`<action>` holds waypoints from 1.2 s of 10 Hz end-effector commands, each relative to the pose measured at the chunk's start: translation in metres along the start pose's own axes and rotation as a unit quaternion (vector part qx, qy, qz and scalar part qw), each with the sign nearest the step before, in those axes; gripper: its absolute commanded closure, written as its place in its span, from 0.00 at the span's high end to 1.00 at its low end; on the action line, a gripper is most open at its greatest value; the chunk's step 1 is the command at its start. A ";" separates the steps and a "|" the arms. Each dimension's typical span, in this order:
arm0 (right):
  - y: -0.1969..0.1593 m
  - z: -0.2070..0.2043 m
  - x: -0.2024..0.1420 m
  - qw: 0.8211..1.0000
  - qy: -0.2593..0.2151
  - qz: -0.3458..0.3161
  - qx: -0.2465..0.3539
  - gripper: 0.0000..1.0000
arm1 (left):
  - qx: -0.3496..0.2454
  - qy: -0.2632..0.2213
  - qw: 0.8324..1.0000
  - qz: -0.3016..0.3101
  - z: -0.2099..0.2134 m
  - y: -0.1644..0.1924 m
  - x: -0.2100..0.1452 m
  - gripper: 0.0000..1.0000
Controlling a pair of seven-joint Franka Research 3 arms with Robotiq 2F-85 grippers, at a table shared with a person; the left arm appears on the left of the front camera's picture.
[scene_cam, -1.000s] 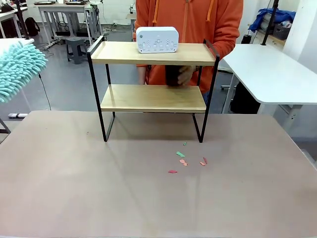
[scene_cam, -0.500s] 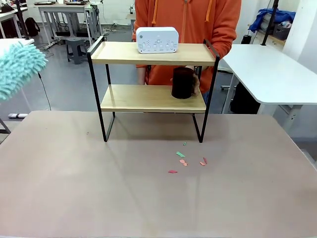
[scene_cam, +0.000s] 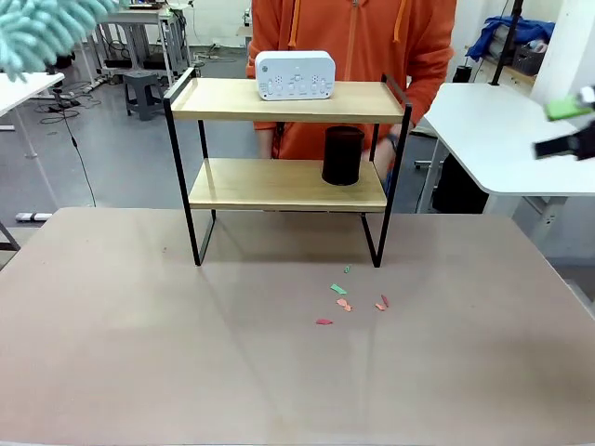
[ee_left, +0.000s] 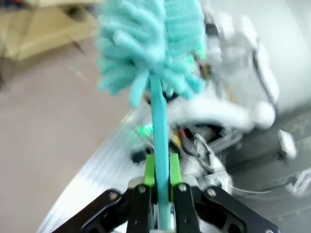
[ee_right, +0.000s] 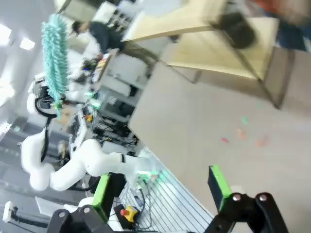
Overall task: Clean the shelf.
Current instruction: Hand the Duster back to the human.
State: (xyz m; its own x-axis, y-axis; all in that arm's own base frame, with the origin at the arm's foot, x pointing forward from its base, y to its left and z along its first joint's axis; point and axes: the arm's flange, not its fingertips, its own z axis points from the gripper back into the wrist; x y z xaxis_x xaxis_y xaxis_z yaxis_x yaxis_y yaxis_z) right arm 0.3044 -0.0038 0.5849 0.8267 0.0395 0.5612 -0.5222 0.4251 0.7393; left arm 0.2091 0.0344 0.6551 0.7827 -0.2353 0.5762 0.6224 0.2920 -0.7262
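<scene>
The shelf (scene_cam: 260,184) stands at the table's far middle, with a white device (scene_cam: 295,74) on its top board and a black cup (scene_cam: 342,155) on the right of its lower board. Behind it stands a person in an orange hoodie, one hand (scene_cam: 383,158) just right of the cup. My left gripper (ee_left: 162,179) is shut on the handle of a teal fluffy duster (ee_left: 150,48), raised high at the far left (scene_cam: 42,32). My right gripper (ee_right: 160,191) is open and empty, hovering off the table's right side (scene_cam: 569,127). Its view takes in the shelf (ee_right: 209,51) and cup (ee_right: 238,29) from afar.
Several small coloured paper scraps (scene_cam: 344,302) lie on the brown table (scene_cam: 186,353) in front of the shelf's right legs. A white side table (scene_cam: 502,130) stands at the right, beyond my right gripper.
The person set the black cup on the lower board and drew the hand back. The duster rose to the top left. My right gripper came into view at the right.
</scene>
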 end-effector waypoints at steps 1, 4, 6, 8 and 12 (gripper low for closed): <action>-0.021 0.006 -0.037 0.999 0.008 0.003 0.037 1.00 | -0.078 0.195 0.978 -0.006 -0.011 0.028 -0.007 0.12; -0.001 -0.011 -0.011 1.000 0.009 0.001 0.020 1.00 | -0.055 0.068 0.996 0.000 -0.013 0.007 -0.009 0.12; -0.002 -0.045 0.013 0.997 0.059 0.020 0.052 1.00 | -0.067 0.206 0.976 0.018 -0.048 0.025 -0.008 0.12; 0.018 -0.082 0.045 0.992 0.062 0.042 0.102 1.00 | -0.106 0.295 0.950 0.000 -0.090 0.021 0.006 0.12; 0.046 -0.152 0.044 0.977 0.159 0.030 0.139 1.00 | -0.155 0.400 0.903 -0.025 -0.156 0.019 0.024 0.12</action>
State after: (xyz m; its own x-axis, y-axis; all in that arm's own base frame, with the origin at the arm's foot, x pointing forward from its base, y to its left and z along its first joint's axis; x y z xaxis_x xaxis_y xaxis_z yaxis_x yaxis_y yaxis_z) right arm 0.3468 0.1491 0.5854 0.8009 0.3011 0.5175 -0.5813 0.1838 0.7927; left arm 0.2306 -0.1133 0.5890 0.4873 -0.8390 0.2420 0.5099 0.0484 -0.8589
